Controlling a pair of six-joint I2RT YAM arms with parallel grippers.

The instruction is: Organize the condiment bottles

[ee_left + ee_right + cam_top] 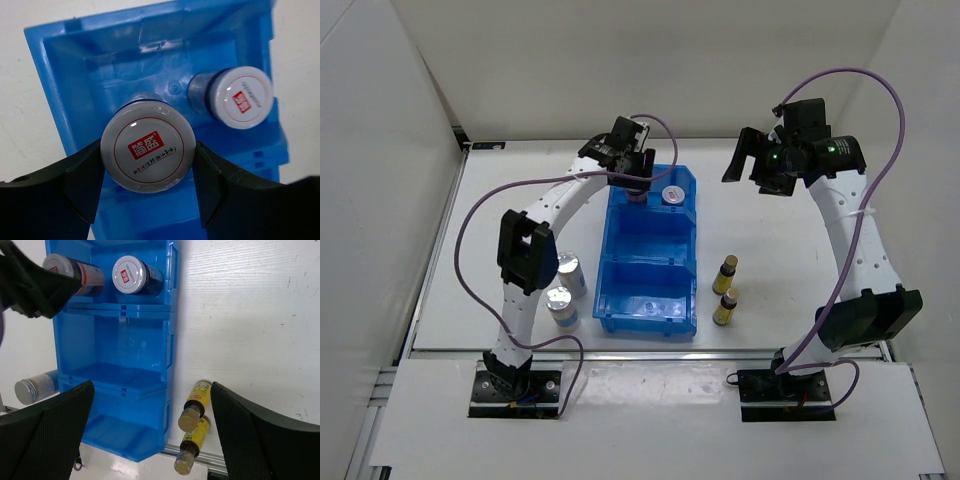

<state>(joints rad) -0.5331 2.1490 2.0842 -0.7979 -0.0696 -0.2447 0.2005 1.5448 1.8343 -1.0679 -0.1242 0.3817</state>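
Left pincer (148, 162) clamped on white-lidded jar (148, 145) over the end compartment of the blue bin (52, 80), second jar (241, 97) just to its right, so drifting right or releasing high could topple both, while right pincer (152, 390) gapes wide, empty.

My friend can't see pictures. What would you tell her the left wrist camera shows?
The left gripper holds a white-lidded jar with a red mark between its two black fingers, at one end of the blue bin. A second jar stands beside it.
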